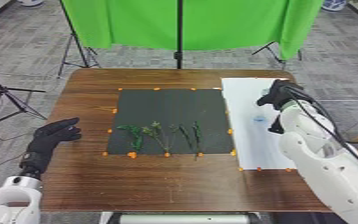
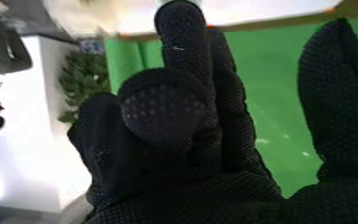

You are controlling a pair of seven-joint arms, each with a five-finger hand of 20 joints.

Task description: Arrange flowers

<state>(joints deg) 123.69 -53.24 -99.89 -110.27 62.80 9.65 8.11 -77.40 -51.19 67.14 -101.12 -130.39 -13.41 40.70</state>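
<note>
While the right hand (image 1: 286, 95) hangs over the white sheet (image 1: 255, 150), its thumb stands apart from its fingers, one of them bent; I can't make out anything clasped in it. Just beside it, on the sheet, is a faint bluish, glassy-looking thing (image 1: 260, 119), perhaps a clear vase. If so, expect it smooth, slippery and breakable: wrap the hand round the body, squeeze gently and spare the rim.

Farther in, the dark mat (image 1: 167, 107) carries the leafy green sprig (image 1: 133, 136), the branching sprig (image 1: 163, 140) and the slender stems (image 1: 196, 134), lying side by side. These should weigh next to nothing, firm along the stalk but soft at the tips, so a light pinch low on the bare stalk looks best. Beyond, by the table (image 1: 158, 185) edge, hangs the left hand (image 1: 58, 132), fingers loosely spread.
</note>
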